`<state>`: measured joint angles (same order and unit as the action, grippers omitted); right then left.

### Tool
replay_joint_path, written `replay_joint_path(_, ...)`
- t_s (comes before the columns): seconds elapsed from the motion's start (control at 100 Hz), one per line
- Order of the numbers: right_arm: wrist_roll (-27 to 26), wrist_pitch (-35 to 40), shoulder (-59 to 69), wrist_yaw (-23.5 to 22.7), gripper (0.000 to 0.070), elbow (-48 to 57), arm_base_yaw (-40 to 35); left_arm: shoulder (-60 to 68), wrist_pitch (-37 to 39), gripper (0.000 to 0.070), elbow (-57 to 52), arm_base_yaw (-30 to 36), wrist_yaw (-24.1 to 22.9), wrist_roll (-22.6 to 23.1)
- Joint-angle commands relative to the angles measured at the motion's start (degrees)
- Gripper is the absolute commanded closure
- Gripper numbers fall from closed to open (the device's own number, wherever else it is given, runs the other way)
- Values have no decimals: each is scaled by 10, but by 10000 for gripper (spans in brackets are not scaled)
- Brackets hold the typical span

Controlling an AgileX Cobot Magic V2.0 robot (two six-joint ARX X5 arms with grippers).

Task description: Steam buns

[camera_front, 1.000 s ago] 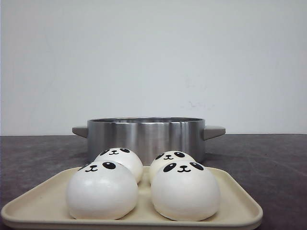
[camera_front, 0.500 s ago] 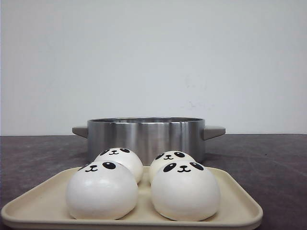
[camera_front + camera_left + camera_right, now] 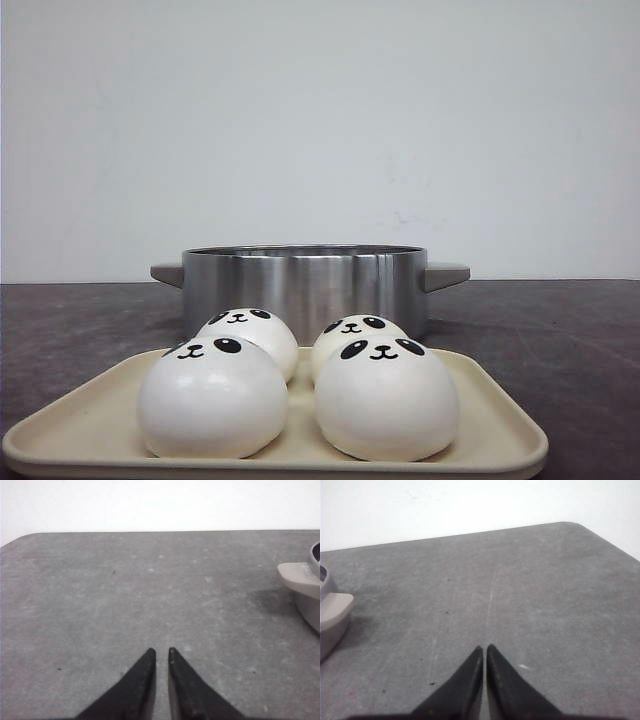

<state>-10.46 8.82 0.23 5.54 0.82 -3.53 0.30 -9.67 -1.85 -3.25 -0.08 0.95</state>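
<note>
Several white panda-faced buns sit on a beige tray [image 3: 490, 415] at the front: one at front left [image 3: 212, 398], one at front right [image 3: 386, 400], two behind them [image 3: 250, 332] [image 3: 355, 330]. A steel pot [image 3: 305, 285] stands just behind the tray. Neither gripper shows in the front view. My left gripper [image 3: 162, 652] is shut with nothing in it, over bare table, the pot's handle [image 3: 299, 578] off to one side. In the right wrist view my right gripper [image 3: 484, 648] is shut and empty too, with the pot's other handle [image 3: 334, 609] at the frame edge.
The dark grey tabletop [image 3: 560, 330] runs back to a plain white wall. Its rounded far corners show in both wrist views [image 3: 20, 539] [image 3: 580, 526].
</note>
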Motion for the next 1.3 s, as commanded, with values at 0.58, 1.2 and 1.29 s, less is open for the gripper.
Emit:
replay_joint_path(0.58,-144,-4,70,-197,696,211,-1,85,-80,695,-213,-1,140,-240)
replay_joint_path(1.2,-235,-38,292,-433,0,460,-9,254,-181,134,-457,22,202,-145)
replay_joint_path(1.29,-243,-75,314,-420,0,460,-24,254,-201,134,-457,27,201,-157)
